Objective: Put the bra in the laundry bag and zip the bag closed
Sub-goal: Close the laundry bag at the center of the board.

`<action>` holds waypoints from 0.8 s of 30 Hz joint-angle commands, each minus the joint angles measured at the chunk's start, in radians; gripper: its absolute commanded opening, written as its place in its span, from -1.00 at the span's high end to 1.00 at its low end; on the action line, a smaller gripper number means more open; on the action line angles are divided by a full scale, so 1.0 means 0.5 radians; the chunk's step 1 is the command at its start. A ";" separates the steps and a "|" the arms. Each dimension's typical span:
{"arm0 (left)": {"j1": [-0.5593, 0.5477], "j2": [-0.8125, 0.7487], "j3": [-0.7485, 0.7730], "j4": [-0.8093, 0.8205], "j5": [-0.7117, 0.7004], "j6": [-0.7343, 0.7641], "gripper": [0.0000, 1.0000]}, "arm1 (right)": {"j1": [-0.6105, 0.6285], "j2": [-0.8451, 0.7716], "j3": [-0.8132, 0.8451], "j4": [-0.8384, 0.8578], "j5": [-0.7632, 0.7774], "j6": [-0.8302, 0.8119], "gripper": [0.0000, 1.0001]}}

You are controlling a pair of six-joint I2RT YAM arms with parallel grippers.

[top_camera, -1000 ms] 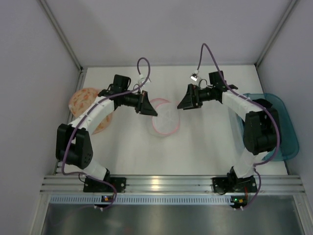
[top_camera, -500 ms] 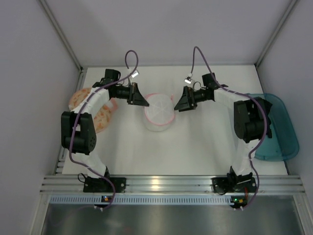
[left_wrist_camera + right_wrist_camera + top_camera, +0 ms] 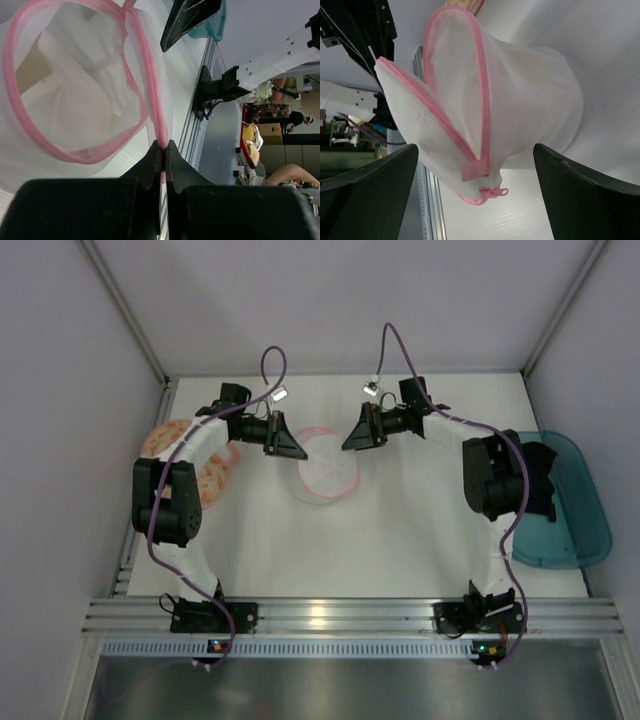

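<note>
Our left tool clamps the pouch by its pink rim, our right tool gapes empty; we should take the opposite rim squarely, not the mesh.

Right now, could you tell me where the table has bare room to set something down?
The widest bare patch is the near table, between the pouch and the rail. A second strip runs along the back wall behind both claws. The centre is crowded: the left claw pinches the pouch rim, the right claw hangs open beside it.
</note>
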 commanded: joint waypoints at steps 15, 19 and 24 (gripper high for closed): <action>0.079 0.067 0.295 -0.045 -0.380 0.026 1.00 | 0.154 -0.055 -0.042 0.071 -0.288 -0.114 0.01; 0.082 0.129 0.418 -0.045 -0.479 0.026 1.00 | 0.157 -0.089 -0.075 0.028 -0.297 -0.139 0.22; 0.079 0.150 0.473 -0.045 -0.620 0.032 0.96 | 0.185 -0.116 -0.091 -0.054 -0.316 -0.090 1.00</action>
